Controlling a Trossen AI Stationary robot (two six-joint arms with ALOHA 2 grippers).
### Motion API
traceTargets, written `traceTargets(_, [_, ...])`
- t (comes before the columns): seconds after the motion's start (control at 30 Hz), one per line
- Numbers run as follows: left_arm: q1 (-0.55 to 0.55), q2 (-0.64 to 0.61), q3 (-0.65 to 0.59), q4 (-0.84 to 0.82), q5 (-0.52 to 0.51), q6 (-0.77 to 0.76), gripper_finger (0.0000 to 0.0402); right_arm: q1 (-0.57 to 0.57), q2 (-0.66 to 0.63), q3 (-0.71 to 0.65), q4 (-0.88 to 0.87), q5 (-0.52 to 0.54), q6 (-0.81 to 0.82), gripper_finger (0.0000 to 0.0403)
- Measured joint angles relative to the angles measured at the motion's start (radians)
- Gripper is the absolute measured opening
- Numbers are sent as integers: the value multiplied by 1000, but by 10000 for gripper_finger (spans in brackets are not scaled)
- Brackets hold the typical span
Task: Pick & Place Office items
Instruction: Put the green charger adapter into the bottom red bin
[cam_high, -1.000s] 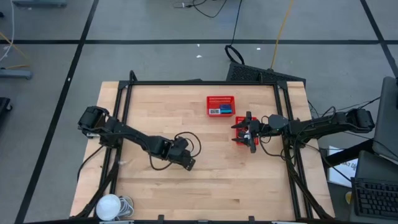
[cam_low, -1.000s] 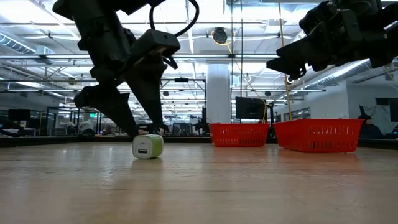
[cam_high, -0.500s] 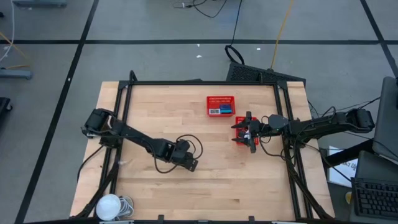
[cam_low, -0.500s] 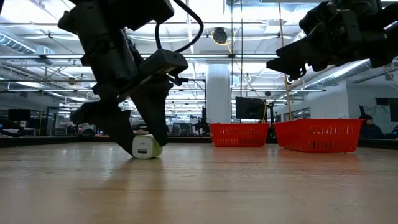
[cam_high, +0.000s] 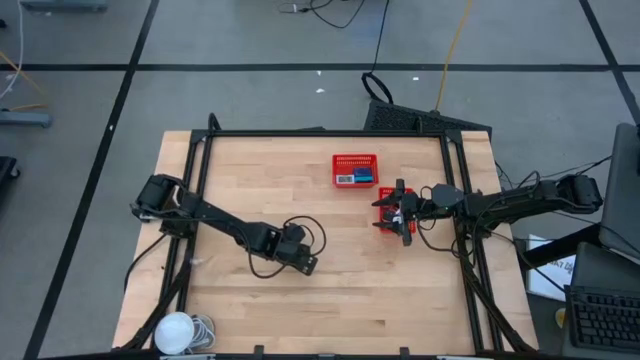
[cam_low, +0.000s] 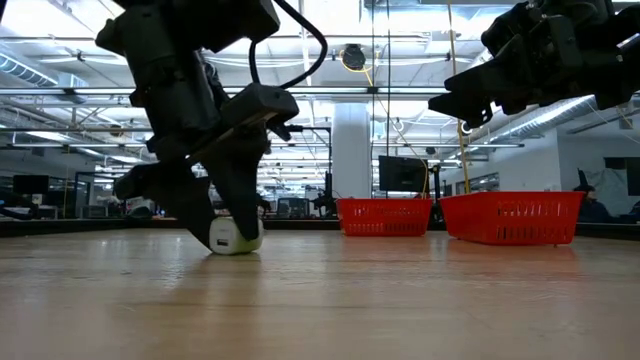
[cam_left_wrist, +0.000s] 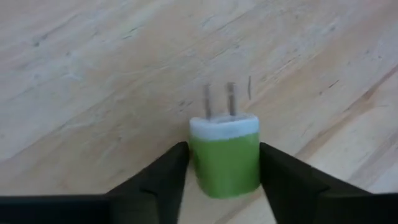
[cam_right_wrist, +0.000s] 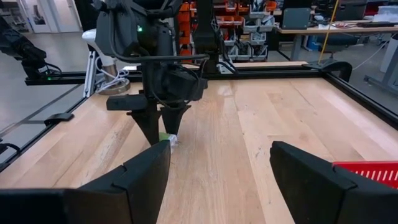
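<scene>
My left gripper (cam_left_wrist: 222, 171) is down on the wooden table (cam_high: 250, 180), fingers (cam_left_wrist: 163, 180) narrowed against both sides of the green-and-white charger plug (cam_left_wrist: 225, 154) lying between them. I see my right gripper (cam_high: 402, 212) partly open, empty, above a red basket (cam_low: 510, 218).

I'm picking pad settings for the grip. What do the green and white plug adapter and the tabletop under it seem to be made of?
Green and white plug adapter: looks like smooth moulded plastic, with rounded edges, an even colour and a soft sheen; its two thin prongs look metallic. Light wooden tabletop: apparently finished wood planks, with visible grain and seams, fairly smooth. The left pincer brackets the adapter.
</scene>
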Motion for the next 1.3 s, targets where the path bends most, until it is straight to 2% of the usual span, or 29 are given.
traceTargets(0.13, [0,0,-1,-1,5,52,132,0,0,0,0,0,0,263])
traceTargets(0.3, [-1,-1,-1,9,0,186,130,0,0,0,0,4,-3,263])
traceTargets(0.37, [5,-16,-4,11,-5,294,130,0,0,0,0,44,-16,263])
traceTargets(0.47, [12,-39,-10,55,-79,475,130,0,6,0,-5,104,-28,263])
traceTargets(0.63, [2,-77,-3,304,-239,896,130,8,79,0,32,100,-28,263])
traceTargets(0.77, [38,-73,-5,451,-257,1045,130,31,186,0,149,99,-62,263])
traceTargets(0.9, [81,-76,-4,539,-155,1075,130,61,290,2,279,98,-181,263])
traceTargets(1.0, [100,-76,-4,561,-67,1055,129,80,353,30,306,98,-288,263])
traceTargets(1.07, [119,-76,-4,561,6,996,130,92,396,62,308,98,-359,263])
traceTargets(1.3, [210,-76,-4,604,381,732,129,138,525,169,308,78,-586,263])
